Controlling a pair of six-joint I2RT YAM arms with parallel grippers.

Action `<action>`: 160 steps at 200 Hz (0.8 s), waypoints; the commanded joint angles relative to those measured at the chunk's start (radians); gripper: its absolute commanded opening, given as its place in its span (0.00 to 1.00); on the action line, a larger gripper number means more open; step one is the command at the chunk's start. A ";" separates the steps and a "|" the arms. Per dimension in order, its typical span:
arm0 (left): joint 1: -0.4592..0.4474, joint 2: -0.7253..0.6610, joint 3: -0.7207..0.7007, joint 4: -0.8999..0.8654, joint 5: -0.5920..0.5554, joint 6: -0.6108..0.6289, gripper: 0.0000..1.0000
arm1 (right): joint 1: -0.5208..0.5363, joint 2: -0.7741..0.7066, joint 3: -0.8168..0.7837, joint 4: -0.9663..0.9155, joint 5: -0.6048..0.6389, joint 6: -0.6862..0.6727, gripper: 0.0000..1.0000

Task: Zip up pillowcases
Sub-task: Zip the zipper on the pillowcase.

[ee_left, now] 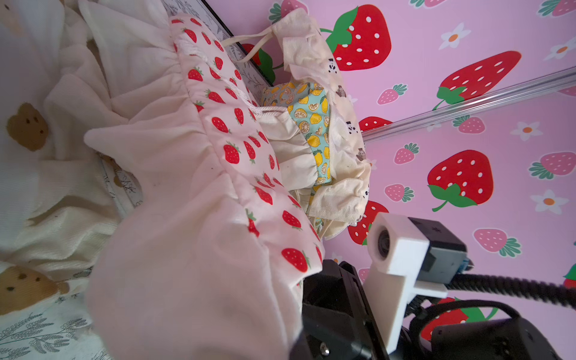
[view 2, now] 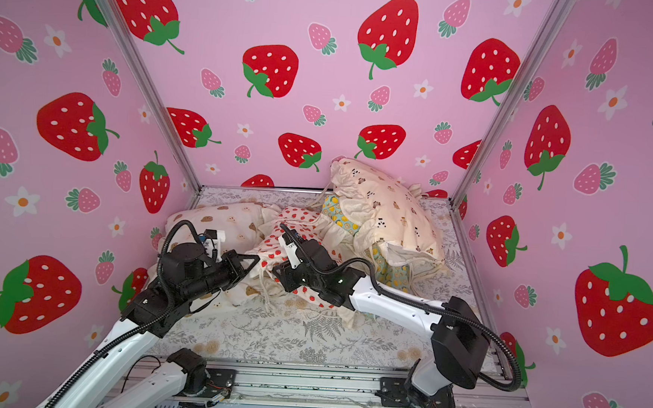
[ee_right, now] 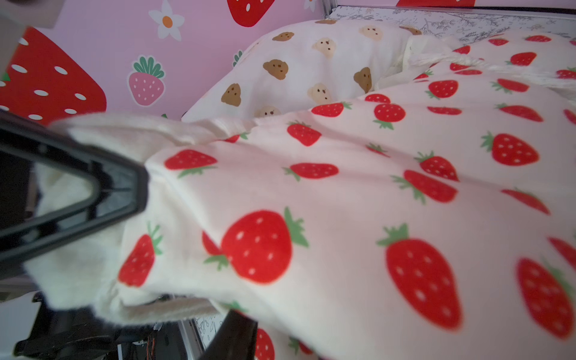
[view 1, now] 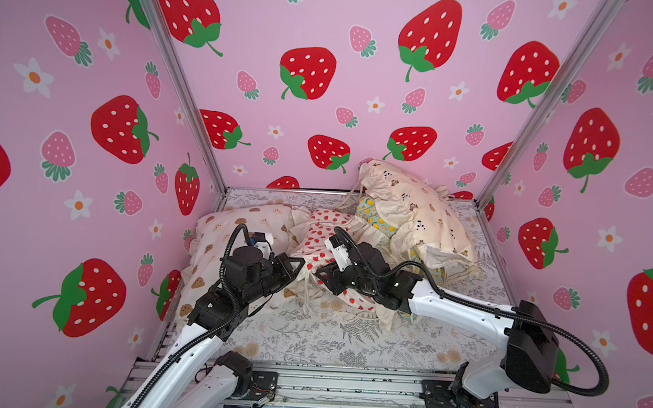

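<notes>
The strawberry pillowcase (view 1: 317, 235) (view 2: 276, 244) lies rumpled in the middle, between my two grippers. My left gripper (view 1: 300, 263) (view 2: 255, 261) is shut on its cream ruffle; in the right wrist view its black fingers (ee_right: 137, 190) clamp that ruffle. My right gripper (view 1: 318, 274) (view 2: 278, 274) presses into the same pillowcase from the other side. One black finger (ee_right: 237, 336) shows under the cloth; the other is hidden. No zipper shows. The bear-print pillowcase (view 1: 238, 219) lies at the left. The lemon pillowcase (view 1: 371, 215) sits under the ruffled beige pillowcase (view 1: 414, 210) at the back right.
A grey fern-print sheet (view 1: 348, 330) covers the table. Pink strawberry walls close in the left, back and right sides. A metal rail (view 1: 345, 385) with the arm bases runs along the front edge. Loose cream ties (view 1: 304, 293) trail beneath the grippers.
</notes>
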 commanded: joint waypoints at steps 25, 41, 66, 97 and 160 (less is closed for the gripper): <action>0.004 -0.013 0.027 0.042 0.018 -0.009 0.00 | -0.004 0.007 -0.025 0.073 -0.025 -0.026 0.29; 0.005 -0.012 0.027 0.043 0.018 -0.008 0.00 | -0.004 0.009 -0.027 0.079 -0.024 -0.030 0.28; 0.004 -0.012 0.026 0.041 0.015 -0.007 0.00 | -0.006 0.011 -0.033 0.092 -0.028 -0.033 0.23; 0.004 -0.013 0.027 0.038 0.013 -0.004 0.00 | -0.006 0.008 -0.043 0.087 -0.022 -0.028 0.17; 0.006 -0.012 0.029 0.039 0.009 -0.006 0.00 | -0.006 -0.011 -0.063 0.091 0.001 -0.029 0.07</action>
